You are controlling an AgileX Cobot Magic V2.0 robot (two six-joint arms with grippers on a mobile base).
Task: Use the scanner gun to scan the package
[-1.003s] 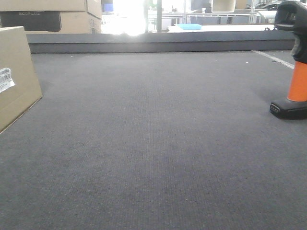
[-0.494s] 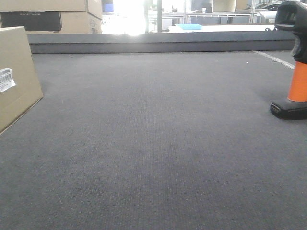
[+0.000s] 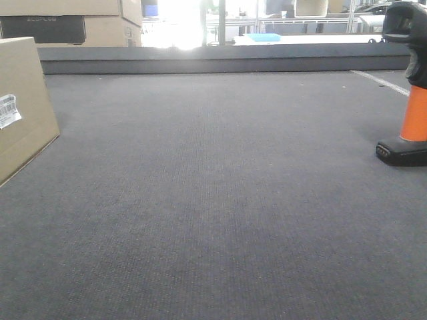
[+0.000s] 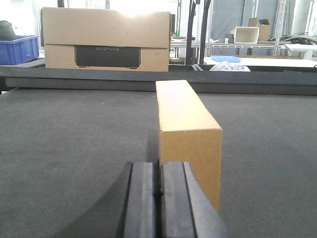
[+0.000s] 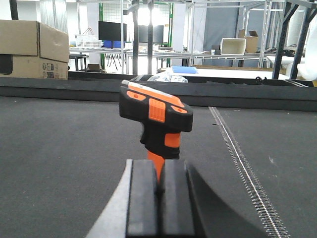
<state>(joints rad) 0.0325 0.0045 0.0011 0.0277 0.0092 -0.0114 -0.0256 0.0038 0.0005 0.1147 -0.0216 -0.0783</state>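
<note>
The package (image 3: 23, 107) is a plain brown box standing on edge at the left of the dark mat, with a white barcode label (image 3: 7, 111) on its side. In the left wrist view the package (image 4: 187, 129) stands just ahead and slightly right of my left gripper (image 4: 160, 167), which is shut and empty. The scanner gun (image 3: 412, 87) stands upright on its black foot at the right edge. In the right wrist view the scanner gun (image 5: 156, 116) stands straight ahead of my right gripper (image 5: 158, 167), which is shut and empty.
A raised dark ledge (image 3: 220, 59) borders the mat at the back. A larger cardboard box with a dark printed panel (image 4: 106, 42) and a blue bin (image 4: 20, 49) stand beyond it. A stitched seam (image 5: 245, 168) runs along the mat at the right.
</note>
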